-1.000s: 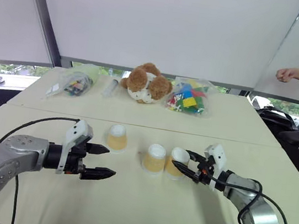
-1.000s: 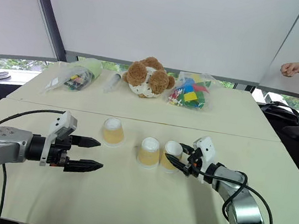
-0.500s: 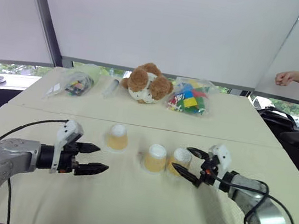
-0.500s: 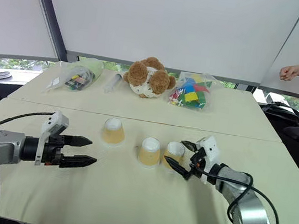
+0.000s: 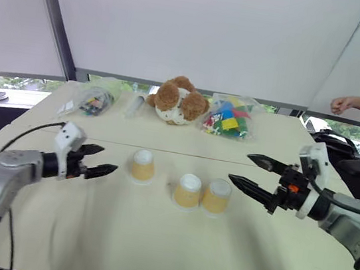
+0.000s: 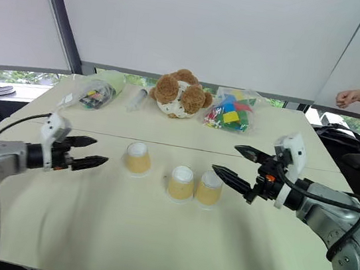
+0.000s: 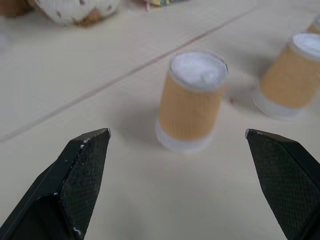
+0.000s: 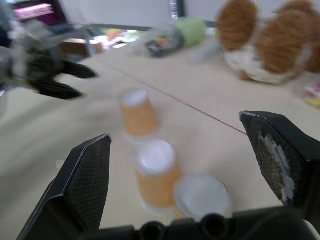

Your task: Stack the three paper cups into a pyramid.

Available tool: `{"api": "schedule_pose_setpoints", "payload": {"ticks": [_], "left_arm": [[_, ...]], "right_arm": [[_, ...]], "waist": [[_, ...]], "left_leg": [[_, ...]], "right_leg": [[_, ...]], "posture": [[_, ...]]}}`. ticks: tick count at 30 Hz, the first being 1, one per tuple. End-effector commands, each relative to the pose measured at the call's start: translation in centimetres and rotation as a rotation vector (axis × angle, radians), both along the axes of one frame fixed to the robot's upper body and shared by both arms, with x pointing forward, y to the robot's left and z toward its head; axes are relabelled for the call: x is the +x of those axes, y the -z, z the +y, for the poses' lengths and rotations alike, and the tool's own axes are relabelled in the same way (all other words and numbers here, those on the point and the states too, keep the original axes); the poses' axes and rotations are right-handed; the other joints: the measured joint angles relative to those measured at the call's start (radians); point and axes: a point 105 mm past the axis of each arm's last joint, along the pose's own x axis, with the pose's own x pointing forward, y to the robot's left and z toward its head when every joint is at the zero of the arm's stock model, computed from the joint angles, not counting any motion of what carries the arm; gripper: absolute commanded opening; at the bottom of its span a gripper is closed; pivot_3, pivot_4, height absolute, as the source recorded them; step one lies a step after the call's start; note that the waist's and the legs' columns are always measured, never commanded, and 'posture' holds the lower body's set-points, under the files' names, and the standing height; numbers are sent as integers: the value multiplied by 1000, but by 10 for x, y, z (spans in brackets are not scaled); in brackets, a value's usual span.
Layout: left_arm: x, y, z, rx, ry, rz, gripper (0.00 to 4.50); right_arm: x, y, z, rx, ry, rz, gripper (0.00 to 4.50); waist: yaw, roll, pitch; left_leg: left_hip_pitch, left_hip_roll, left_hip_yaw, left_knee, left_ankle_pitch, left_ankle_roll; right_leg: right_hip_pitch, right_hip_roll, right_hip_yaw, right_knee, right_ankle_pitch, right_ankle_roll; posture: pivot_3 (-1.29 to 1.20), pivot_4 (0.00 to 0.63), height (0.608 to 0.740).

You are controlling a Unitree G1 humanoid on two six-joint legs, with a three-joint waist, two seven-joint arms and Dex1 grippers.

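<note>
Three tan paper cups stand upside down on the cream table (image 5: 150, 252). The left cup (image 5: 142, 165) stands alone. The middle cup (image 5: 188, 190) and the right cup (image 5: 216, 195) sit side by side, touching. My left gripper (image 5: 109, 158) is open and empty, level with the left cup and a short way to its left. In the left wrist view that cup (image 7: 192, 102) stands between and beyond my fingers (image 7: 82, 170). My right gripper (image 5: 239, 167) is open and empty, lifted above the table just right of the right cup. No cup rests on another.
At the table's far side lie a brown teddy bear (image 5: 177, 101), a bag of coloured blocks (image 5: 227, 120), a clear bag of small items (image 5: 91, 99) and a tube (image 5: 134, 105). A person's hand (image 5: 342, 104) shows at the far right. A seam crosses the table behind the cups.
My right gripper opened, let go of the right cup, then rose and drew back to the right. My left gripper moved away and leftward, now level with the left cup.
</note>
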Motion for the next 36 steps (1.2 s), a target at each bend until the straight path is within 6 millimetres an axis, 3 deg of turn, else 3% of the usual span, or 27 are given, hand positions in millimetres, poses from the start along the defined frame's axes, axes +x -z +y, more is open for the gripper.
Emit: {"api": "schedule_pose_setpoints", "payload": {"ticks": [1, 7, 23, 26, 29, 32, 36], "left_arm": [[14, 3, -12, 47, 40, -74, 4500], [31, 3, -33, 48, 92, -139, 4500], [55, 5, -67, 36, 148, -216, 4500], [56, 9, -70, 32, 162, -214, 3570], [57, 10, -72, 34, 172, -216, 2298], [60, -1, -75, 4, 154, -248, 2287], [53, -47, -93, -34, 269, -322, 2287]], "right_arm": [[-7, 3, 16, -32, -80, 34, 4454], [-15, 21, 26, -120, -156, 114, 4454], [-13, 37, 22, -212, -118, 114, 4454], [-12, 39, 20, -215, -105, 111, 4500], [-11, 39, 20, -215, -97, 107, 4500], [-9, 38, 18, -209, -84, 101, 4500], [-8, 44, 6, -246, -46, 123, 4500]], "waist": [[2, 0, 0], [8, 0, 0], [21, -1, 0], [18, -1, 0], [19, -1, 0], [21, -1, 0], [24, -1, 0]], "left_leg": [[0, 0, 0, 0, 0, 0], [-1, 0, 0, 1, 0, 1], [-2, 0, 0, 2, 0, 1], [-2, 0, 0, 2, -1, 1], [-2, 0, 0, 2, 0, 1], [-2, 0, 0, 2, -1, 1], [-3, 0, -1, 3, 0, 1]], "right_leg": [[0, 0, 0, 0, 0, 0], [-1, 0, 0, 0, 0, 0], [-1, 0, 0, 0, 0, 1], [-1, 1, 0, 0, 0, 1], [-1, 1, 0, 0, 0, 1], [-1, 1, 0, 0, 0, 1], [-1, 1, 0, 0, 0, 1]], "posture": [[0, 150, 740], [0, 150, 740], [0, 150, 740], [0, 150, 740], [0, 150, 740], [0, 150, 740], [0, 150, 740]]}}
